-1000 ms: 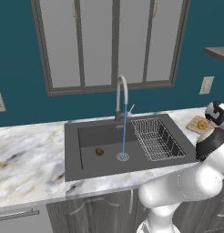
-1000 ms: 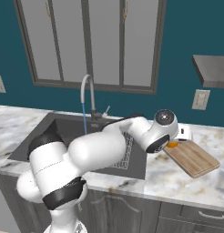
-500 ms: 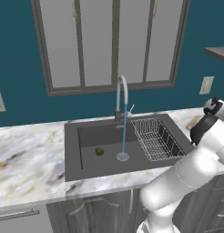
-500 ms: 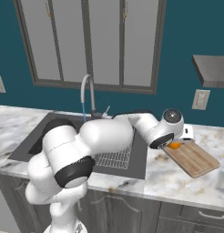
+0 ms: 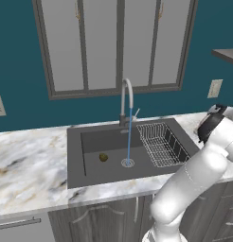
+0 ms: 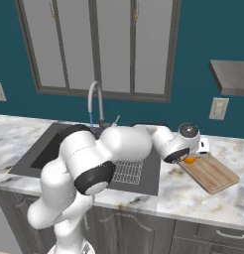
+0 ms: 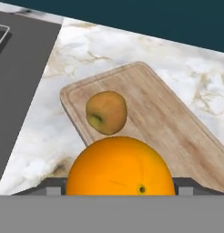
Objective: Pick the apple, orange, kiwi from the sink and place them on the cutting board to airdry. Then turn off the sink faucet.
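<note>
The pincer (image 7: 120,191) grips the orange (image 7: 120,166), carried above the near end of the cutting board (image 7: 177,123). The apple (image 7: 106,112) already rests on the board, just beyond the orange. The kiwi (image 5: 103,157) lies in the sink (image 5: 90,142), left of the water falling from the sink faucet (image 5: 126,101). Risks as I judge them: let go too close to the apple, the orange may knock it and both could roll off the board onto the marble surface (image 7: 36,136) or back toward the sink; released from too high, it may bounce away
</note>
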